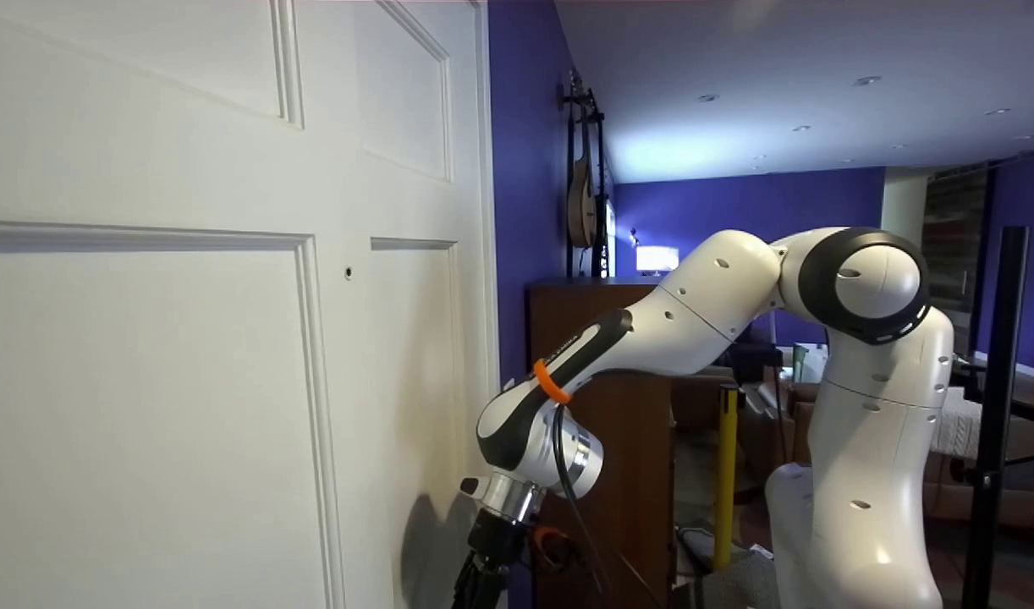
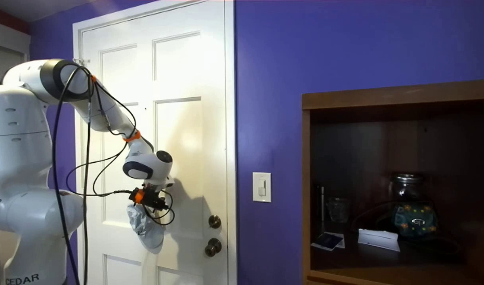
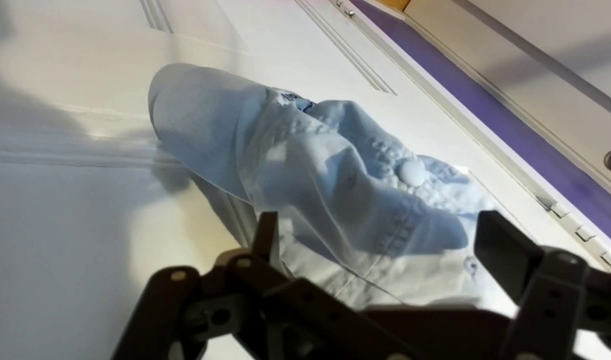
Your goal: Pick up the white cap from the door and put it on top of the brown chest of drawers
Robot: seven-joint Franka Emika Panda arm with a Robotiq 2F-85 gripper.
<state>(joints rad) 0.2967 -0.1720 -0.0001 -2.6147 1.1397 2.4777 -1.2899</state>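
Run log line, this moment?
white cap: at door | claw: open, facing cap | brown chest of drawers: awaiting cap | phase: likely before grasp

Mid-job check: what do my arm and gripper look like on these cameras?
The arm is white and rounded, with black trim. Orange bands wrap it, black cables loop off it, and dark lettering low down reads CEDAR. Past a silver collar, the gripper is mostly black, with jointed linkages and blocky fingertips.

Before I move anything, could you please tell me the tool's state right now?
Tool: open, not closed on the white cap.
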